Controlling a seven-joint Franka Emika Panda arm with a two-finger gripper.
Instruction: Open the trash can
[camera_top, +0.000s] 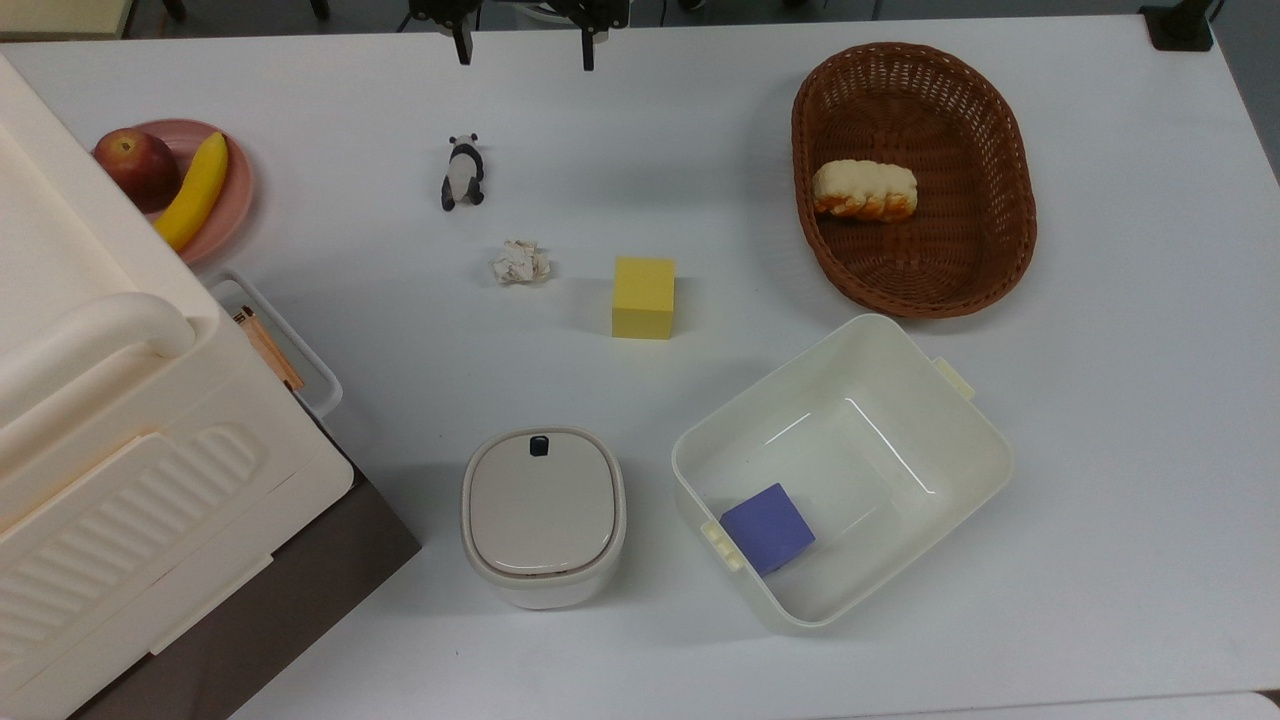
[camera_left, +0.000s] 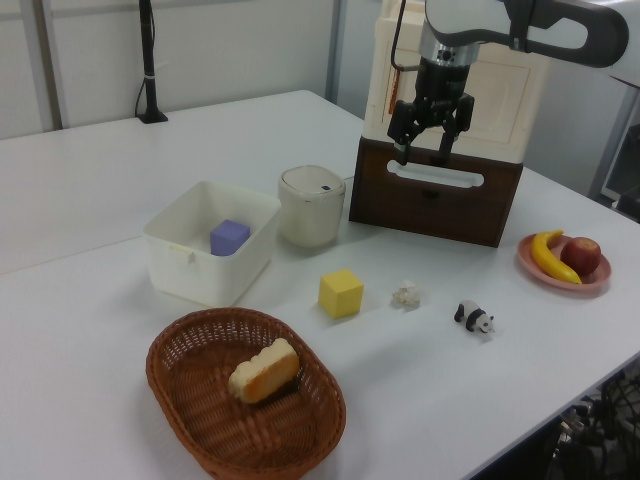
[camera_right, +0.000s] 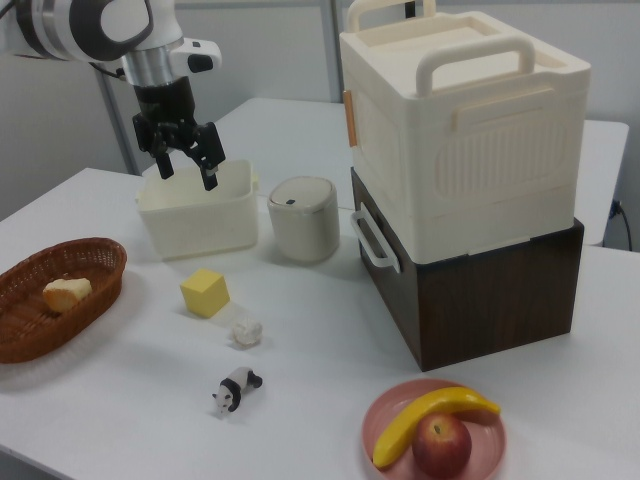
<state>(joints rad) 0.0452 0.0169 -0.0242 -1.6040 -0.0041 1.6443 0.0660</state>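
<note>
The bin (camera_top: 543, 515) sits near the table's (camera_top: 1100, 450) bottom edge in the top view, upright, its flat lid (camera_top: 541, 502) down and closed, the dark button (camera_top: 538, 446) at the lid's far edge. Just to the top view's right of it stands the tub (camera_top: 960, 420), apart from it, with a purple cube (camera_top: 768, 527) in its near-left corner. To the top view's left, at the table's left edge, the ribbed box (camera_top: 120, 480) rests on a dark brown crate (camera_top: 300, 590), close to the bin but not touching. Toward the middle of the table lie a yellow cube (camera_top: 644, 297), a paper wad (camera_top: 520, 262) and a toy panda (camera_top: 463, 171), each well apart from the bin. A wicker basket (camera_top: 1010, 200) with a piece of bread (camera_top: 864, 190) in it stands by the top view's upper right, and a pink plate (camera_top: 238, 185) with an apple (camera_top: 137, 164) and a banana (camera_top: 194, 190) sits at the left edge behind the box. The gripper (camera_right: 186, 165) hangs in the air well above the table, pointing down, fingers spread and grasping nothing; in the top view its fingertips (camera_top: 462, 47) show at the table's far edge, well apart from the bin
</note>
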